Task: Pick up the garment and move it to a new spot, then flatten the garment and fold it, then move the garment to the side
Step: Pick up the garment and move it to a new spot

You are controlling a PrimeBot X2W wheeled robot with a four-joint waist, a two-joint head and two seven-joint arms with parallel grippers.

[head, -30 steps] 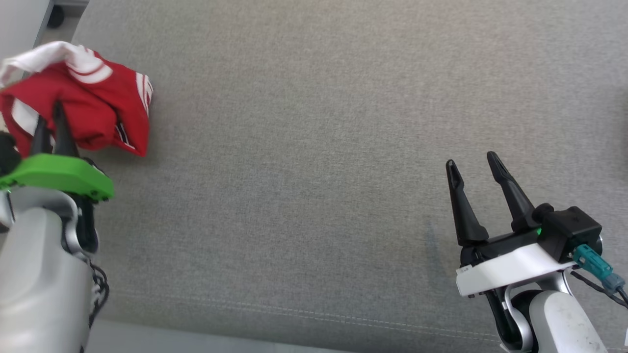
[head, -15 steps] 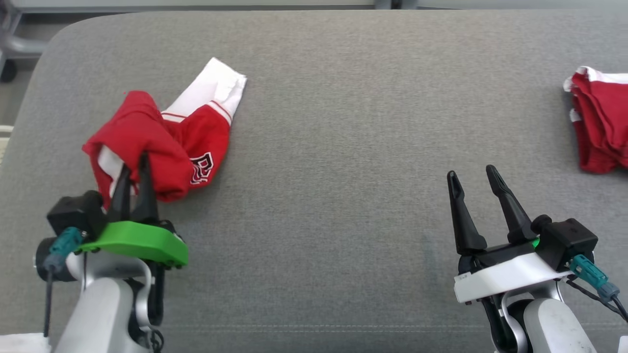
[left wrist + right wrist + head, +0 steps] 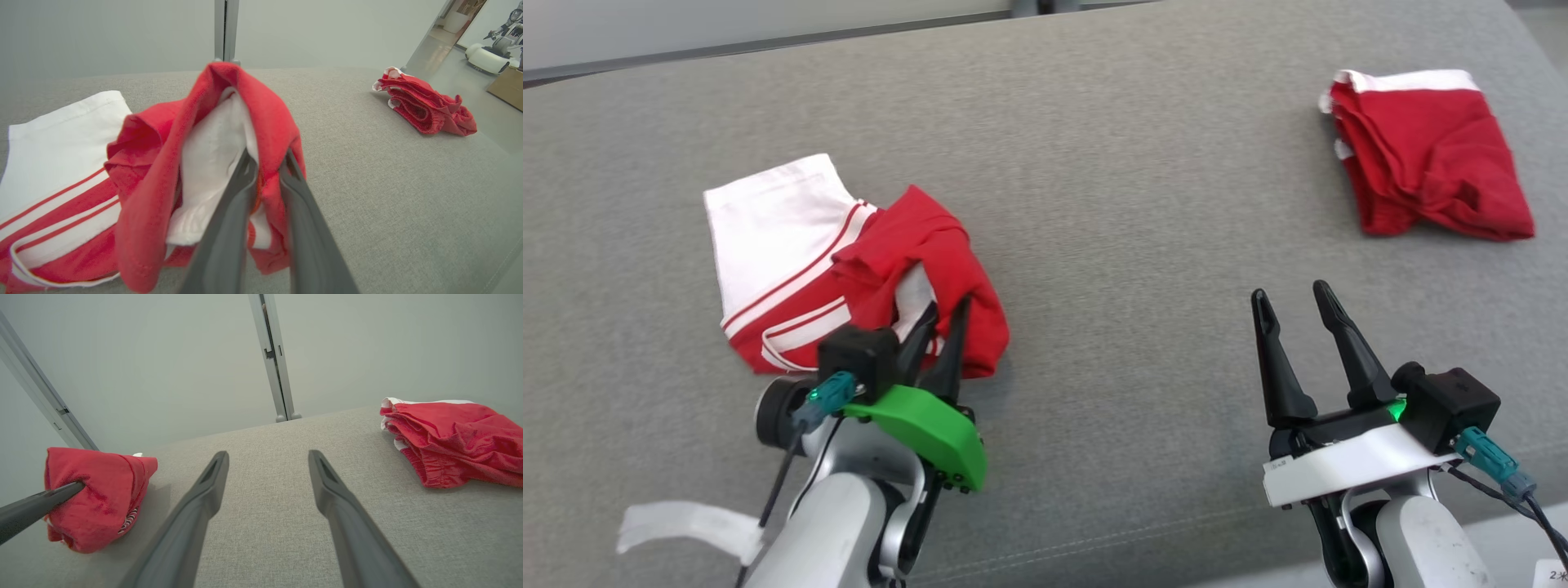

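Fabric, grey and finely woven, covers the padded bench across the head view, with a stitched seam along its near edge. A pale wall and a metal post stand behind it in the right wrist view.

On the robot's left half of the bench lies the garment, red with a white panel and red-and-white stripes. The white panel rests flat on the fabric, while the red part is bunched into a raised fold. Far to the right, well apart from it and near the back corner, a second red garment with a white edge lies folded in a loose stack.

The left gripper, on a green bracket, reaches into the near side of the bunched garment. Its fingers are pinched together on a red fold with white cloth beside it.

The right gripper, on a white bracket, sits over bare fabric to the right, holding nothing, its fingers spread wide apart.

A white strip hangs by the left forearm, and a teal plug sits on the left wrist.
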